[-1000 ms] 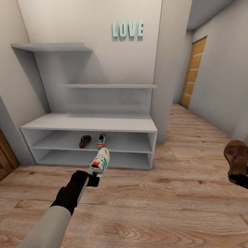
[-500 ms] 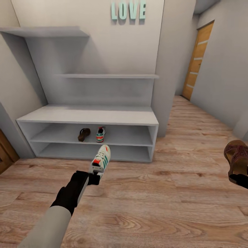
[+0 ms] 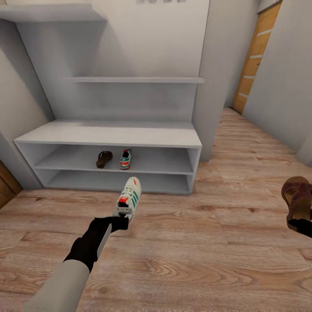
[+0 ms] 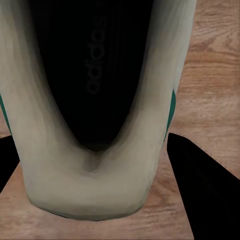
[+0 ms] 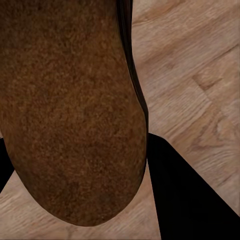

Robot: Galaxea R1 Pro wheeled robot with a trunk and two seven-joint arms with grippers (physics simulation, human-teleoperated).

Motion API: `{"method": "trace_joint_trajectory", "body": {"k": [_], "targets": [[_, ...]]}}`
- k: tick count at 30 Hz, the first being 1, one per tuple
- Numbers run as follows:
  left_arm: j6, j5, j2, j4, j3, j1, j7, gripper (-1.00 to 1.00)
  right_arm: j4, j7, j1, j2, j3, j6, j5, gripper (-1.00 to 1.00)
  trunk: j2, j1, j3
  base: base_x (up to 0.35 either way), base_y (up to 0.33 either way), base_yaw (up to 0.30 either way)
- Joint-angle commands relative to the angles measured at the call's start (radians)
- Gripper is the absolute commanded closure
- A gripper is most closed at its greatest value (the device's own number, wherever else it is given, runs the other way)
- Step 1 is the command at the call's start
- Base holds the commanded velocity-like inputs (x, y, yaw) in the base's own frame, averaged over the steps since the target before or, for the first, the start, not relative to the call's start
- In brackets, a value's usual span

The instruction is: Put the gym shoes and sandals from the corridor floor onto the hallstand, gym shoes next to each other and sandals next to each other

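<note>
Facing a light-grey shoe rack standing against the wall, on a brown wood-plank floor. Sitting side by side on the rack's upper cubby tier, close together but apart: a brown sandal on the rack and, to its right, a white sneaker on the rack.

Reaching forward from the lower left, the left gripper, closed around the heel of a second white sneaker with green stripes and a red heel patch. Pointing its toe toward the rack, raised above the floor just in front of the lower cubby. In the left wrist view, looking straight down into the shoe's dark opening, with one black finger pressing at each side of the pale heel.

At the far right edge, the right gripper clamping the end of a second brown sandal, well apart from the rack. In the right wrist view, showing the sandal's grainy brown surface held between the black fingers, above the floor.
</note>
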Motion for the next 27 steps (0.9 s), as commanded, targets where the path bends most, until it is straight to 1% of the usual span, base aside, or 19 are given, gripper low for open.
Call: {"method": "trace_joint_trajectory", "body": {"k": [1, 9, 11, 12, 15, 19, 23, 27], "targets": [[0.004, -0.007, 0.0, -0.001, 0.002, 0.0, -0.007, 1.0, -0.001, 0.006, -0.001, 0.0, -0.001, 0.005, 0.005, 1.0, -0.001, 0.0, -0.006, 0.0, 0.0, 0.0], [0.001, -0.007, 0.002, 0.001, 0.015, 0.0, -0.005, 1.0, -0.002, 0.006, -0.001, -0.001, -0.003, 0.005, 0.01, 1.0, -0.003, 0.004, -0.043, 0.0, 0.0, 0.0], [0.013, -0.008, 0.005, 0.012, 0.015, -0.012, -0.005, 1.0, 0.007, 0.021, -0.001, 0.01, -0.001, -0.002, 0.012, 1.0, -0.003, 0.004, -0.042, 0.0, 0.0, 0.0], [0.018, -0.008, 0.005, 0.013, 0.015, -0.013, -0.005, 1.0, 0.007, 0.028, -0.001, 0.012, -0.001, -0.002, 0.012, 1.0, -0.003, 0.004, -0.042, 0.0, 0.0, 0.0], [0.003, -0.008, 0.008, 0.005, 0.016, 0.005, -0.005, 1.0, 0.007, 0.033, -0.001, 0.009, 0.0, -0.002, 0.016, 1.0, -0.003, 0.004, -0.042, 0.0, 0.0, 0.0], [-0.018, -0.01, 0.014, 0.017, 0.017, 0.027, -0.004, 1.0, 0.008, 0.033, -0.001, 0.008, 0.002, -0.002, 0.021, 1.0, -0.003, 0.004, -0.042, 0.0, 0.0, 0.0], [-0.014, -0.01, 0.014, 0.019, 0.02, 0.046, -0.003, 1.0, 0.008, 0.033, -0.001, 0.008, 0.001, -0.002, 0.023, 1.0, -0.003, 0.004, -0.042, 0.0, 0.0, 0.0], [0.001, -0.01, 0.015, 0.018, 0.02, 0.042, -0.002, 1.0, 0.008, 0.033, -0.001, 0.008, 0.001, -0.002, 0.023, 1.0, -0.003, 0.004, -0.042, 0.0, 0.0, 0.0]]}}
